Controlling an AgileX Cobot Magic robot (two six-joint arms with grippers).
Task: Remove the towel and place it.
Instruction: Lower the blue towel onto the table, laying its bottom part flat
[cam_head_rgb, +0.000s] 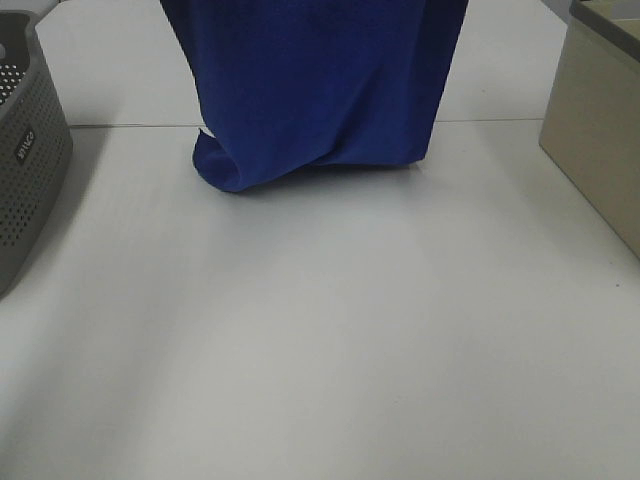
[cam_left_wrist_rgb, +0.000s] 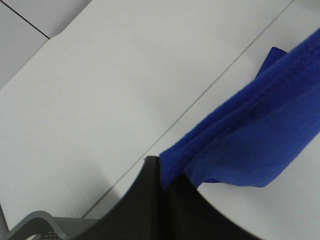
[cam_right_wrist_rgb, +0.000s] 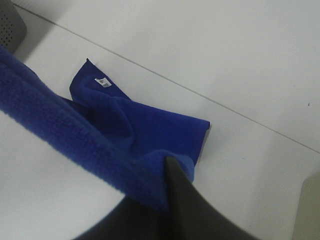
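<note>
Firmly pinches blue towel (cam_head_rgb: 320, 90) by its upper edge in the closed jaws of left gripper (cam_left_wrist_rgb: 162, 172) and right gripper (cam_right_wrist_rgb: 167, 175), lower end bunched on seamed white tabletop (cam_head_rgb: 320, 330) between grey perforated basket (cam_head_rgb: 25, 150) and beige box (cam_head_rgb: 600, 140).

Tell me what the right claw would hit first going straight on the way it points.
Probably the bunched lower end of the blue towel, lying on the white table; depth is unclear.

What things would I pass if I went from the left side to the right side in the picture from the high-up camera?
grey basket at the left edge → blue towel hanging in the middle, its bottom bunched on the table → beige box at the right edge
</note>
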